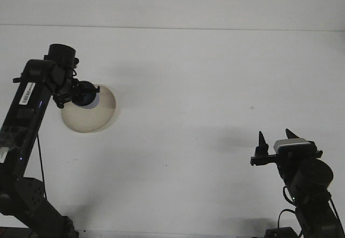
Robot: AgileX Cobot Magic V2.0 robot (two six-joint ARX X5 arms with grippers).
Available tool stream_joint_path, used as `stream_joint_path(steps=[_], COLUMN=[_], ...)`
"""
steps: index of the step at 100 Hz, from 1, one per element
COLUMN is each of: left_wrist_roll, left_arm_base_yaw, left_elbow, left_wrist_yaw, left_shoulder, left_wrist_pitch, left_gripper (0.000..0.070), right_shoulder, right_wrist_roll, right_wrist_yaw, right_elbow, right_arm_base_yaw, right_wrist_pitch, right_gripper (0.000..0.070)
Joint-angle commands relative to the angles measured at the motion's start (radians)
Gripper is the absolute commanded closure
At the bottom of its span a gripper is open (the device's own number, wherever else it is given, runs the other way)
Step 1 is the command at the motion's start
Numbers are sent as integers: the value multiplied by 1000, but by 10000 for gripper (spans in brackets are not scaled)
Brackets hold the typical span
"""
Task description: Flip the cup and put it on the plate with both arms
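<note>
Left gripper holds the cup over the plate.

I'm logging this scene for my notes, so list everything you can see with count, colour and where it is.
plate: one, cream, far left of the table
cup: one, dark with a pale rim, over the plate's upper edge, in the left gripper
table: one, white, fills the view
speck: one, dark, on the table right of centre
left gripper: one, black, over the plate, shut on the cup
right gripper: one, black, lower right, open and holding nothing
</note>
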Motion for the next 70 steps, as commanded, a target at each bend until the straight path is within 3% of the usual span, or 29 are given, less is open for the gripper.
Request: stream_joint_path(steps=[1, 70], left_wrist_roll=[12, 14], left_arm_base_yaw=[18, 61], left_elbow=[20, 20], left_wrist_yaw=[-3, -2], left_shoulder=[33, 235], left_wrist_pitch=[1, 53], left_gripper=[690, 685], right_shoulder=[3, 3], right_wrist_roll=[15, 15], right_wrist_yaw=[0, 0], right_elbow=[10, 10], right_arm_base_yaw=[2, 2], right_wrist_pitch=[10, 9], right_gripper=[174, 174])
